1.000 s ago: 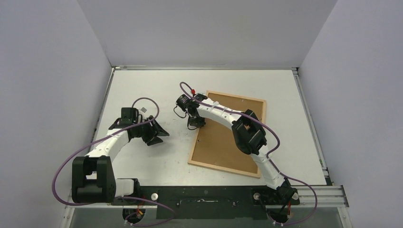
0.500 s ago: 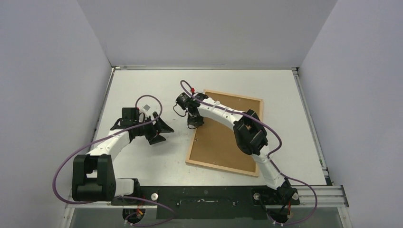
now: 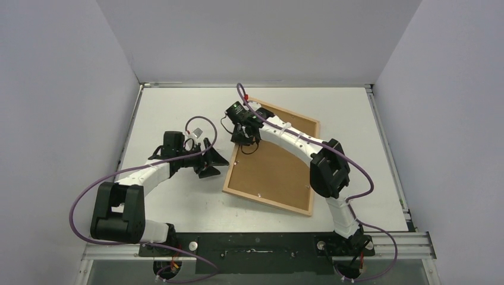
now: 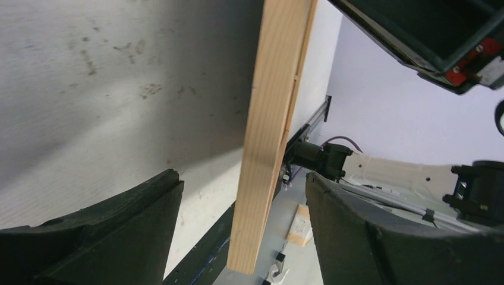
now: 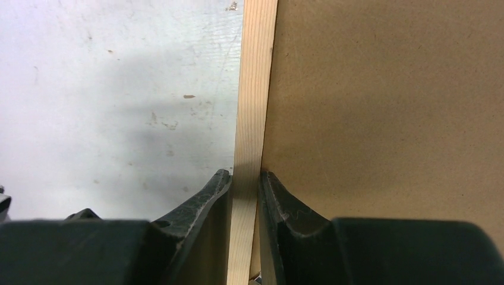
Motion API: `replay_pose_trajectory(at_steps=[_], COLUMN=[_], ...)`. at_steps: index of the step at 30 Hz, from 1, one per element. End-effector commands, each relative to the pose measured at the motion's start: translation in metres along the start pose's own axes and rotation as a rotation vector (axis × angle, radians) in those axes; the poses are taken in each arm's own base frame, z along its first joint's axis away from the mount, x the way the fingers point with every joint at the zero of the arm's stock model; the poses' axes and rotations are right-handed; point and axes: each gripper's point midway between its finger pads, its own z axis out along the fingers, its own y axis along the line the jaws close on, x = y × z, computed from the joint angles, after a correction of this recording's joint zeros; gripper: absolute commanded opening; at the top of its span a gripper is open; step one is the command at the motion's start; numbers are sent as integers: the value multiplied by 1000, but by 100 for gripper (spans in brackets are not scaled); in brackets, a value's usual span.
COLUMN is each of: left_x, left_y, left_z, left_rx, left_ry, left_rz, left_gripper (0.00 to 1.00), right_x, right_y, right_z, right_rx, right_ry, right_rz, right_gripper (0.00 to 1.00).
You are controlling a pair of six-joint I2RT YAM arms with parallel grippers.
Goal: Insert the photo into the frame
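Right claw [image 5: 245,178] clamps the thin light-wood rectangular picture frame [image 5: 254,89] by its near-to-far left bar, with the left claw [image 4: 242,179] spread open just beside it.

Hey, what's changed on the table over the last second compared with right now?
The right gripper dragged the frame left, toward the left arm. The left gripper reached right and opened; the frame's bar now sits just beyond its open fingers. Unchanged: right gripper shut on the frame's left bar, brown board inside.
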Motion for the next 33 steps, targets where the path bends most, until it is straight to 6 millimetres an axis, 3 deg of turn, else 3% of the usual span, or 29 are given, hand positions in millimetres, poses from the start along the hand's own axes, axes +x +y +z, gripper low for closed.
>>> replay_pose_trajectory(at_steps=[1,9,17,25,33], left_x=[0,5,9,0,-6], left_y=[-37,-53,-44,-38,-56], left_z=[-5,-4,7,9,-3], left_rx=[155,215,188,132,136], left_ry=[31,66,69,22,-37], left_rz=[116,151,148,186,241], left_gripper=[73,63,49,55,26], right_x=[-35,-42,-45,-45,-47], right_y=[41,56,68,74,77], right_z=[-45,-55,-62,-65,-66], right_rx=[-203,-279,-346,-383,-404], right_ry=[-86,-85,-78,-55,-49], right_rz=[108,170,219,234,258], right_gripper=[0,0,0,0,0])
